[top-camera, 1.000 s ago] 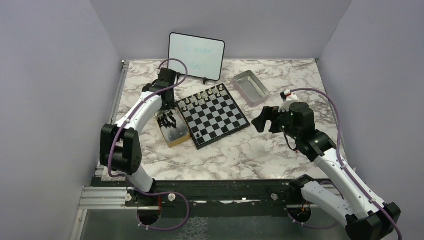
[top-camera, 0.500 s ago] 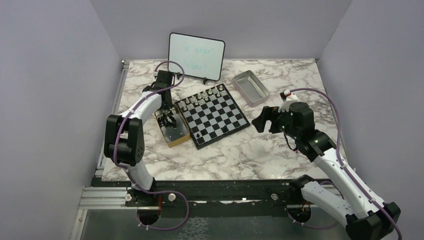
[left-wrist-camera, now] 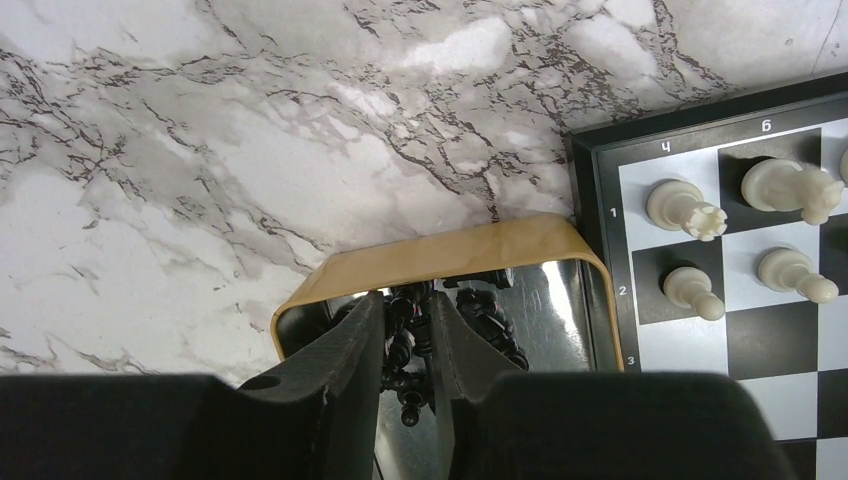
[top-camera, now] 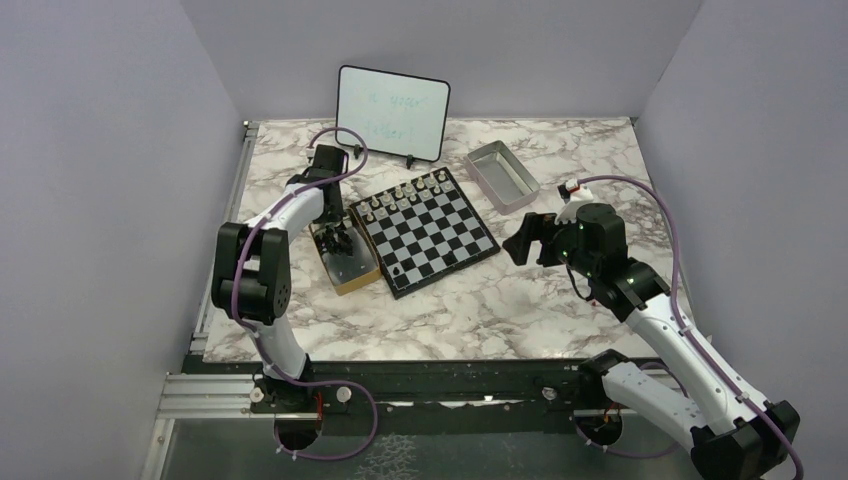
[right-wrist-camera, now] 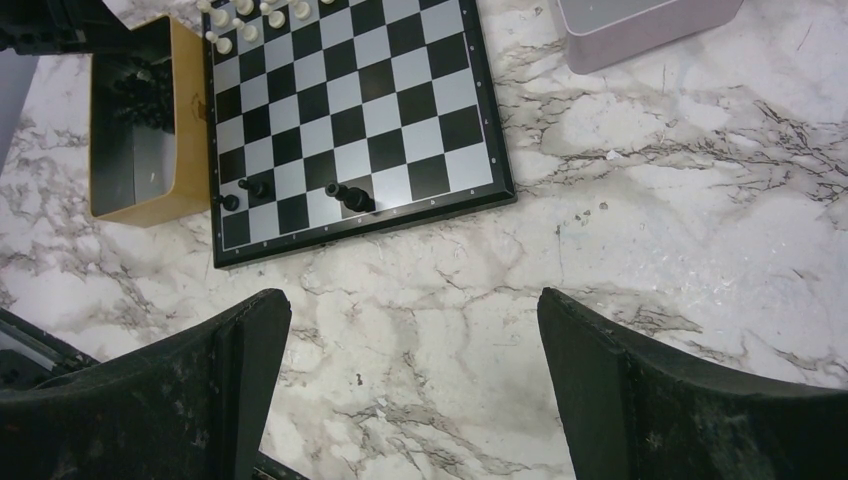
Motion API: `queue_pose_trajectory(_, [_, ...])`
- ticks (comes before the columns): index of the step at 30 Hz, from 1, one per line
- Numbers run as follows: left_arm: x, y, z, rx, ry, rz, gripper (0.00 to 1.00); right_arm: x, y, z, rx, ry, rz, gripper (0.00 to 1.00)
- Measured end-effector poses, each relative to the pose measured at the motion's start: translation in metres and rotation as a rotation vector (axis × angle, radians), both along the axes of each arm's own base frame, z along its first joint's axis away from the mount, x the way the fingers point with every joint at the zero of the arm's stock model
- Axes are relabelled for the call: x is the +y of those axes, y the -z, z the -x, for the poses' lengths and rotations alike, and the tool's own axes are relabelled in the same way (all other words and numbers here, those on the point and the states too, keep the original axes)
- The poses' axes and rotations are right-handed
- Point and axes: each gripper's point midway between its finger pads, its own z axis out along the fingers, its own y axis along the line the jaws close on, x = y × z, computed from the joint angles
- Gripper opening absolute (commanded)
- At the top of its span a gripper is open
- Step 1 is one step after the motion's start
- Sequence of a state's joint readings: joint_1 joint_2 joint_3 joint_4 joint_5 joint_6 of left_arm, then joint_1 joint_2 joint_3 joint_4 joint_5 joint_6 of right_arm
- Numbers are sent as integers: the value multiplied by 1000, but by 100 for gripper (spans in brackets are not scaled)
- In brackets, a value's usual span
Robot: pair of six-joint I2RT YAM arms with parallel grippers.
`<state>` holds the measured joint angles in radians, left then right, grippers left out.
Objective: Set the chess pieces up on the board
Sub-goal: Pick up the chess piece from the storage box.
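The board (top-camera: 440,235) lies at the table's middle, with pale pieces (top-camera: 405,192) along its far edge. In the right wrist view three black chess pieces (right-wrist-camera: 350,196) stand near the board's (right-wrist-camera: 400,110) near edge. Several more black pieces (left-wrist-camera: 490,315) lie in the tan wooden box (left-wrist-camera: 450,250) left of the board (left-wrist-camera: 780,340). My left gripper (left-wrist-camera: 408,325) reaches down into that box (top-camera: 345,278), its fingers open narrowly over a black piece (left-wrist-camera: 415,318) in the heap. My right gripper (right-wrist-camera: 415,330) is wide open and empty over bare marble right of the board.
A grey metal tray (top-camera: 503,175) stands at the back right of the board and shows in the right wrist view (right-wrist-camera: 640,30). A whiteboard (top-camera: 392,112) stands at the back. Pale pieces (left-wrist-camera: 690,208) stand on the board corner beside the box.
My left arm has drawn in and its gripper has gone lower into the wooden box. The right arm has barely moved.
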<state>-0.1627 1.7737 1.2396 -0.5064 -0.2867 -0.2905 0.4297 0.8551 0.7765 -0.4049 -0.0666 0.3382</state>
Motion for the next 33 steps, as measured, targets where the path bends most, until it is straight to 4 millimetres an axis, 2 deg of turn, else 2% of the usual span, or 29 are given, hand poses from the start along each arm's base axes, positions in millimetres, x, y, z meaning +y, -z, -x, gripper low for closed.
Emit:
queue_pose_trajectory(13, [2,13,2,30,-4,-5,24,0,0,0,0,0,0,100])
queue_pose_trajectory(23, [2,17,2,43,1,-8,11,0,0,0,-1,0,0,100])
queue_pose_trajectory(33, [0,16,9,65,14,5,10,0,0,0,0,0,-1,100])
